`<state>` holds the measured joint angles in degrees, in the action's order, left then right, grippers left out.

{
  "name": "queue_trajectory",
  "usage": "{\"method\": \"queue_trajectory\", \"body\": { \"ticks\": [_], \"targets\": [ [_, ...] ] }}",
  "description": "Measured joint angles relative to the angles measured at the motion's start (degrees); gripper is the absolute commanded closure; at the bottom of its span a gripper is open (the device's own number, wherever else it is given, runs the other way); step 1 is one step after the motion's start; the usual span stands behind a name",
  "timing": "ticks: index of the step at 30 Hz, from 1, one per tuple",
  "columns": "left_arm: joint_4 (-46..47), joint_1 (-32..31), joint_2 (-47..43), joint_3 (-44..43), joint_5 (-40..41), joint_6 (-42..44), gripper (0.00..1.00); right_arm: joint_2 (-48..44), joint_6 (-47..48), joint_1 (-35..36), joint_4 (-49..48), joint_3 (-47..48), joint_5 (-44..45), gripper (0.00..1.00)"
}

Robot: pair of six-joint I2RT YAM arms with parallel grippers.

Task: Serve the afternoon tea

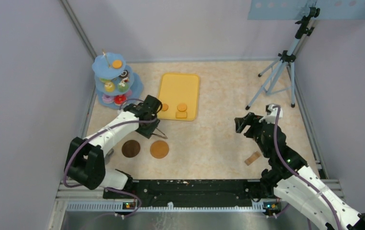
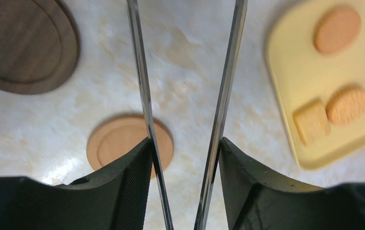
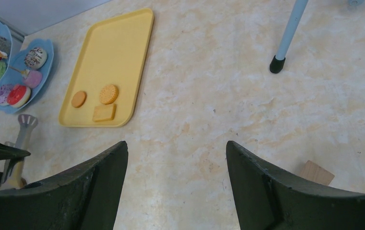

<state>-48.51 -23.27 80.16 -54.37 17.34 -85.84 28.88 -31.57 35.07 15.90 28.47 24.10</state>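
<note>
Afternoon tea, not yet served. Cakes and doughnuts sit on the blue stand [image 1: 102, 61] in the table's far left corner. Three biscuits lie at the near end of the yellow tray [image 1: 179, 79], which is just right of the stand: a small round one [image 3: 78, 99], a larger round one [image 3: 108, 94], and a square one [image 3: 104, 112] just beside the larger one, possibly touching it. The dark coaster [image 1: 131, 148] and the light coaster [image 1: 159, 149] lie bare, side by side, towards the near left edge. No mug in view.

The left gripper [image 2: 185, 143] hangs between tray and coasters. Its fingers press on the two arms of the tongs [image 2: 144, 96], one arm against each finger. The tong tips run out of the wrist view. The right gripper [image 3: 175, 146] is well apart over the right half, jaws spread and empty, with a wooden block [image 1: 253, 158] near it.

Risks, as judged:
- The tongs are smooth metal held by pressure alone, so they may twist or slide in the fingers once the tips load up.
- Too much squeeze would shut the tips before they reach a biscuit.
- The biscuits are flat and thin. Tips may skate over them, push one into its neighbour, or shift the tray.
- The stand is tall and close to the left arm, so a wide swing of arm or tongs could knock it.
- With the tips unseen from the wrist, aim rests on the top view.
</note>
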Motion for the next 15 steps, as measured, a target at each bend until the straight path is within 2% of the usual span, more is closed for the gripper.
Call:
{"method": "queue_trajectory", "body": {
  "ticks": [7, 15],
  "targets": [
    [-6.56, -19.02, 2.78, -10.62, 10.80, -0.48, 0.42, 0.07, 0.00, 0.00, -0.02, -0.02, 0.00, 0.26],
    [-16.00, -28.87, 13.27, -16.46, 24.17, 3.21, 0.42, 0.11, 0.00, 0.00, 0.17, -0.74, 0.02, 0.27]
  ]
}}
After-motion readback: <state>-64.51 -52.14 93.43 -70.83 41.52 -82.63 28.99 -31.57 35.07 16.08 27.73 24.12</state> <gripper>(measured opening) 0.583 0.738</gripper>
